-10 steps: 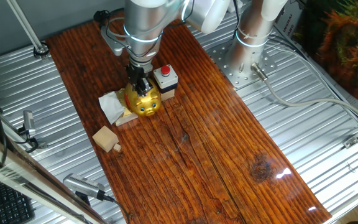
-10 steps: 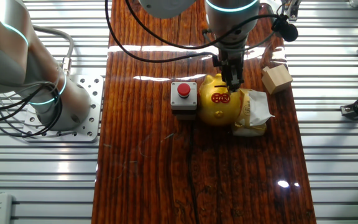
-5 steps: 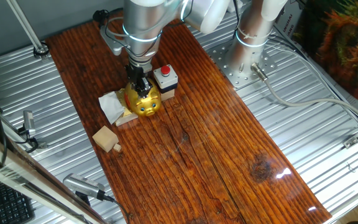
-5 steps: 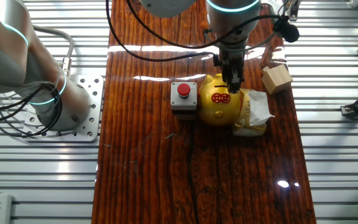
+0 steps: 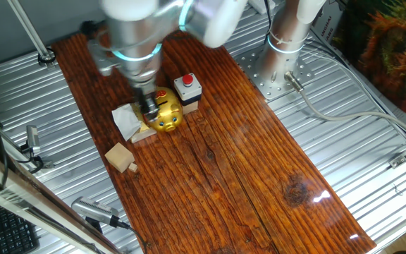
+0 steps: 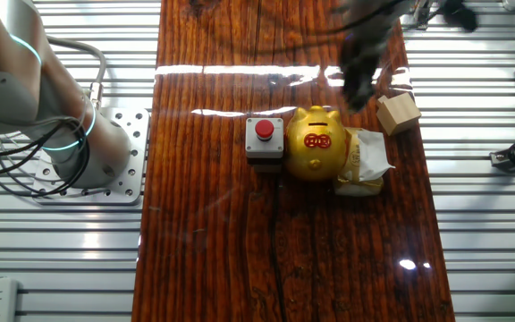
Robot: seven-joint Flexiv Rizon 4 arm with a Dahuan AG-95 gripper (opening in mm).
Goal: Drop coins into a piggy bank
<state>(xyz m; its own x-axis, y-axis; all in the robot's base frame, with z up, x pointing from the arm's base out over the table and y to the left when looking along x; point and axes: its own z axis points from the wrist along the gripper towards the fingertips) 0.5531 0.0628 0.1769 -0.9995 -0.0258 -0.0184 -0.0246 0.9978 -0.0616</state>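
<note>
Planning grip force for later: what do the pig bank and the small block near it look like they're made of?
The piggy bank looks like glazed ceramic or plated metal; which one I can't tell. Its gold surface is glossy, with bright highlights and a red emblem on top. The block looks like bare light wood: pale, matte, flat-faced, without shine.

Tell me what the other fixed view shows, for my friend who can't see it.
A shiny gold piggy bank sits on a dark wooden board, with a white box with a red button right beside it and crumpled white paper on its other side. The blurred end effector hangs above the gap between the pig and a light wooden block.
</note>
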